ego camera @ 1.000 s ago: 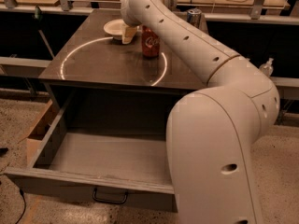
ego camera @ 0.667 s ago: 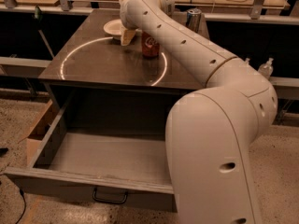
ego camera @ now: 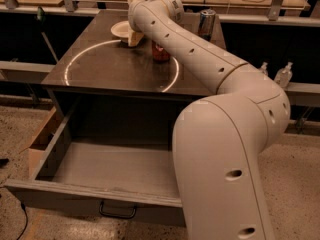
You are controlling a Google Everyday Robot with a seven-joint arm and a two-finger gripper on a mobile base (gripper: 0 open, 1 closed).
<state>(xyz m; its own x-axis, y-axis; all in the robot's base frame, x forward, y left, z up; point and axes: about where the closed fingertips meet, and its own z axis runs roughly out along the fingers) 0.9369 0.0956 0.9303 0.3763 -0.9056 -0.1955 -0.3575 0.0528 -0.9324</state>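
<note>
My gripper (ego camera: 133, 34) hangs low over the far part of the dark tabletop (ego camera: 100, 71), right beside a white bowl (ego camera: 120, 30) and seemingly touching its right rim. A red-brown can (ego camera: 160, 52) stands just right of the gripper, partly hidden behind my arm (ego camera: 190, 49). Nothing shows as held. A silver can (ego camera: 206, 24) stands farther right, near the table's back edge.
An open, empty drawer (ego camera: 100, 166) juts out below the tabletop toward the camera. A white circle is marked on the tabletop. A cardboard box (ego camera: 42, 139) sits on the floor at the left. Benches with clutter run behind, and two small bottles (ego camera: 283, 75) stand at the right.
My arm has swung slightly left, so the silver can now shows fully to its right. The gripper stays beside the bowl.
</note>
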